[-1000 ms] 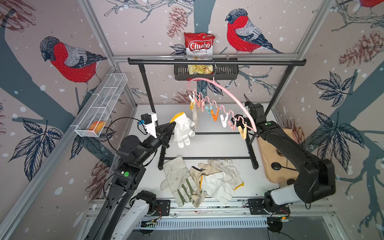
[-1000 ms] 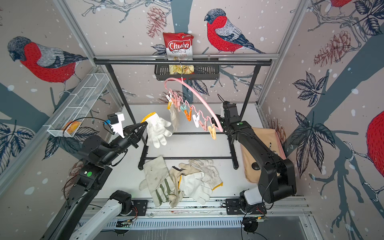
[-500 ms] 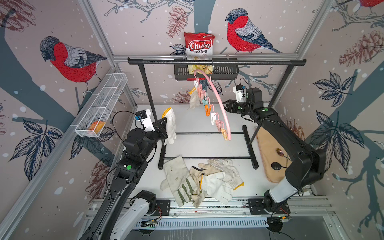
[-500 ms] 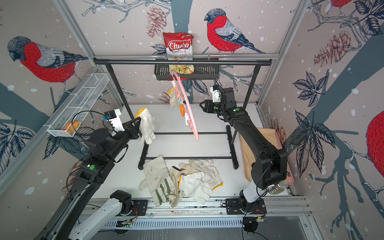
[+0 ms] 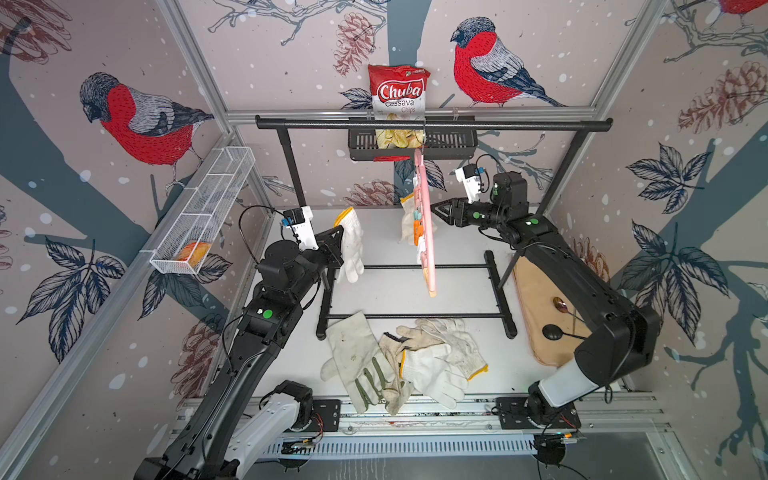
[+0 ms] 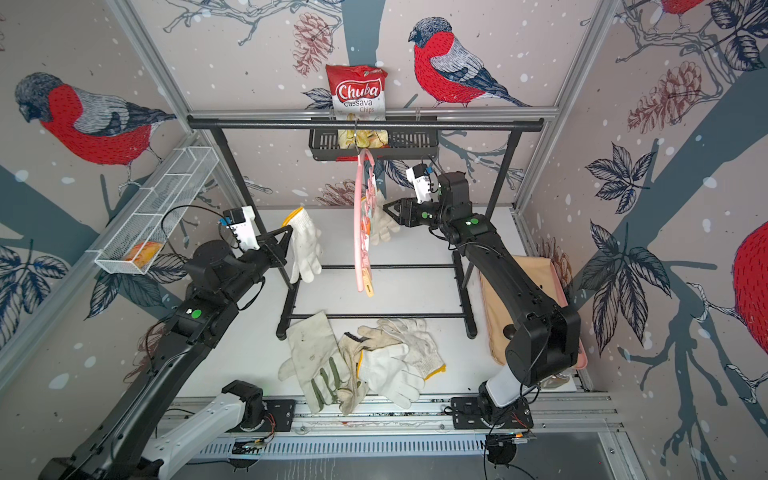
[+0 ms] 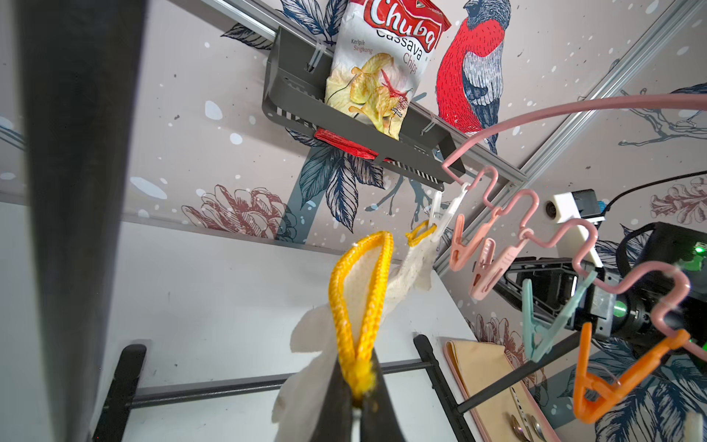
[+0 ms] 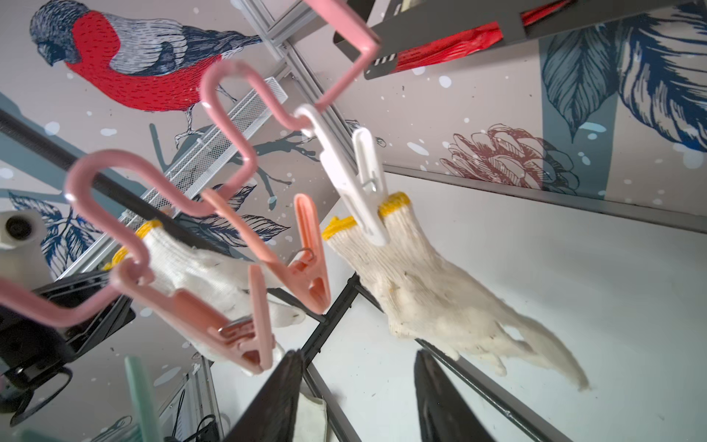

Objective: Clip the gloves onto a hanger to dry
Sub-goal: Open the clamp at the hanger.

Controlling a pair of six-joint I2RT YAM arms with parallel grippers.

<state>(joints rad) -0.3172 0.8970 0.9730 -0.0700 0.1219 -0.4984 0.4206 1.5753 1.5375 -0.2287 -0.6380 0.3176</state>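
In both top views the left hand [image 5: 338, 239] holds an off-white knit glove [image 5: 353, 249] left of the pink arched plastic hanger [image 5: 427, 249]. Left wrist: clamped on its yellow cuff [image 7: 359, 306]. Right wrist: right hand [image 8: 355, 402] apart, empty; we judge a salmon plastic clothespin [image 8: 313, 252] needs opening next.

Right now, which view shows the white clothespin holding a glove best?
The right wrist view: the white clothespin is large and sharp, closed on the yellow cuff of the hung glove. The left wrist view shows it small. In both top views the edge-on hanger leaves it too small to judge.
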